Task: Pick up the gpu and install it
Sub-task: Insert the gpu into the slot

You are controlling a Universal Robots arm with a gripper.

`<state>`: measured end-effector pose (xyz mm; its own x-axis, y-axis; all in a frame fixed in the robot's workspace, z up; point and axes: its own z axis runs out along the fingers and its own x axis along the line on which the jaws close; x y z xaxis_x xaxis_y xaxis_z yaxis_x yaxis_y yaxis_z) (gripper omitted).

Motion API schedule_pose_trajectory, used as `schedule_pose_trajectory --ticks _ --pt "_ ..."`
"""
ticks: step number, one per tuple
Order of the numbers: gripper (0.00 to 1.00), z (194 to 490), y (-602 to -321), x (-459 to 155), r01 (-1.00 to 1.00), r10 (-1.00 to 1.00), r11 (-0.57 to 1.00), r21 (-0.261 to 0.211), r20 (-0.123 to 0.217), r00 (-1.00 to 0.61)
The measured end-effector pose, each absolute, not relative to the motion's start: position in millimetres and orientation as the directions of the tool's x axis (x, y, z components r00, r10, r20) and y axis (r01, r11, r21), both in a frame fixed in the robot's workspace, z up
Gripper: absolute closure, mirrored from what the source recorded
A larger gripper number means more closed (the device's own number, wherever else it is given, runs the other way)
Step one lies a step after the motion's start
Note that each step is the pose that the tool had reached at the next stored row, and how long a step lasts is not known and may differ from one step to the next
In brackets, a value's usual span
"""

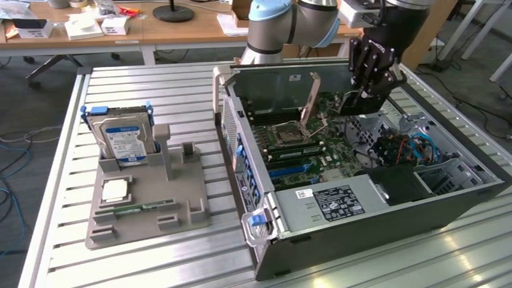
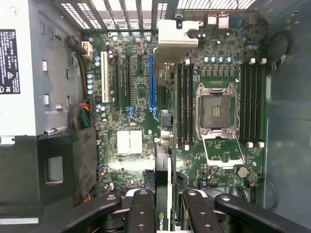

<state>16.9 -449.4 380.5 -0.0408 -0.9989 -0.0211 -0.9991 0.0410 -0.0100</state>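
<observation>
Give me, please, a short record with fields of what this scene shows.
gripper: shut on the gpu, a thin dark circuit card
location: over the green motherboard inside the open dark computer case
seated in slot: no
grey plastic holder: silver hard drive with blue-white label standing upright; slim green memory stick lying flat

gpu (image 2: 164,165) near end behind the gripper (image 2: 167,196)

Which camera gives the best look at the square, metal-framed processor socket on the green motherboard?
The wrist view: the square metal-framed processor socket faces it straight on, frame and dark centre plain. The exterior view shows the socket slantwise, inside the open grey computer case.
</observation>
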Motion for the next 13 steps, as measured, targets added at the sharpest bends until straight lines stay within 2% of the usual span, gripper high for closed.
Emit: schedule_pose_trajectory --ticks 13 --pt "0.74 377.7 -449.3 8.8 -0.999 -0.999 0.042 -0.01 -0.021 -0.042"
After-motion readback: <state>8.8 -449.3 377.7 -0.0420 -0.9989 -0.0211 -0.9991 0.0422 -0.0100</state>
